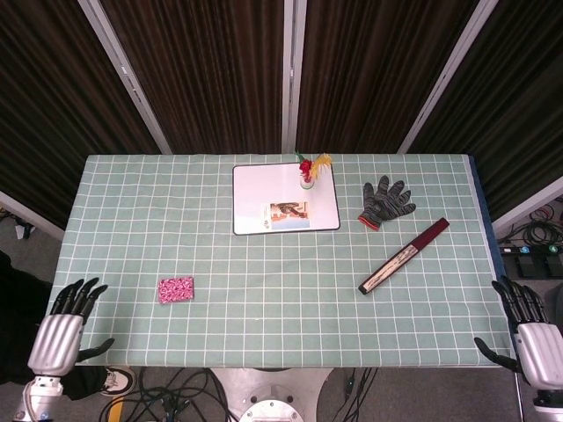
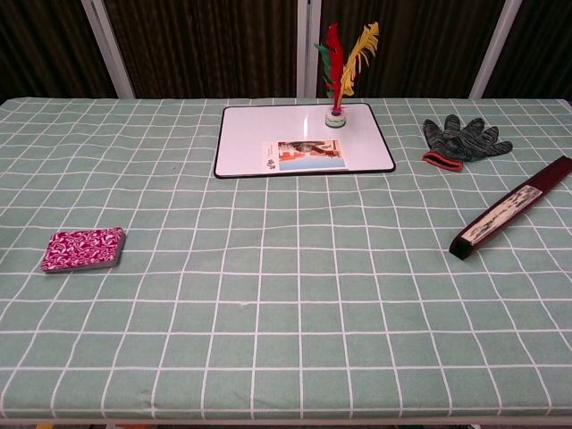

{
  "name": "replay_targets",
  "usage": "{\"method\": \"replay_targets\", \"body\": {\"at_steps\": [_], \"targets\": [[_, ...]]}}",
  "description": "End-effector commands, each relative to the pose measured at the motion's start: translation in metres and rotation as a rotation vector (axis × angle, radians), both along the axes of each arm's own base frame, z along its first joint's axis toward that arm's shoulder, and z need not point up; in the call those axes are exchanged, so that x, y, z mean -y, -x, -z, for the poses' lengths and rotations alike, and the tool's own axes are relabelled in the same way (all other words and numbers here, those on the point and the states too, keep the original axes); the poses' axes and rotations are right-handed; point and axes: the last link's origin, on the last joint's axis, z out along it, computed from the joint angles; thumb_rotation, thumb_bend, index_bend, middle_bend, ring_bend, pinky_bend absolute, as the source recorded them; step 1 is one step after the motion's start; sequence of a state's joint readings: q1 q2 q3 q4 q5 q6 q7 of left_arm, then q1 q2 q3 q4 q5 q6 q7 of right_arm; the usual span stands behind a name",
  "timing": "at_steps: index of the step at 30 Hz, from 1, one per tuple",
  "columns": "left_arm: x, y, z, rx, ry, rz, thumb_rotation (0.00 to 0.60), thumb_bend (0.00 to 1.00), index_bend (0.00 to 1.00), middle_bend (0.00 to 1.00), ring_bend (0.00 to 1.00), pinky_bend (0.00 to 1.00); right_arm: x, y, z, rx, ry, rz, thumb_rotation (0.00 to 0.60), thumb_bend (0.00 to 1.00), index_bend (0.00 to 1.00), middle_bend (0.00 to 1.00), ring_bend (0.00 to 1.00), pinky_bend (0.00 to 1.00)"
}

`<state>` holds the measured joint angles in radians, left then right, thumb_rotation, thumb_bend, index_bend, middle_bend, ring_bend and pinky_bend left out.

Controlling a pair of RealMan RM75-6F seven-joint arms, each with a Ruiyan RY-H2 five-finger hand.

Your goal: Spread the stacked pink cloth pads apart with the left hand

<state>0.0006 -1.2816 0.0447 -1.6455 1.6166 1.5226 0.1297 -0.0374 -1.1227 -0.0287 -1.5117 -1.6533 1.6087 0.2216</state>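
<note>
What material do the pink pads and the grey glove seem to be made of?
Pink pads: likely printed cloth, matte, with a swirl pattern and soft rounded edges. Grey glove: apparently knitted yarn, mottled grey and limp, with a red cuff edge.

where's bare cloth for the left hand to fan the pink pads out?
Bare checked cloth lies all around the pink pads, widest toward the folded fan. The whiteboard, shuttlecock and glove crowd the far edge. The left hand hangs off the near-left corner.
</note>
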Motion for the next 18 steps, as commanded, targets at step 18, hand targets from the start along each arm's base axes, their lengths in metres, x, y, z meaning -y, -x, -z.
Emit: {"method": "replay_targets", "body": {"at_steps": [18], "targets": [[-0.067, -0.042, 0.048, 0.027, 0.154, 0.139, 0.6, 0.09, 0.13, 0.12, 0.0, 0.1, 0.005, 0.002, 0.002, -0.024, 0.008, 0.007, 0.6, 0.1, 0.0, 0.0, 0.0, 0.0]]}}
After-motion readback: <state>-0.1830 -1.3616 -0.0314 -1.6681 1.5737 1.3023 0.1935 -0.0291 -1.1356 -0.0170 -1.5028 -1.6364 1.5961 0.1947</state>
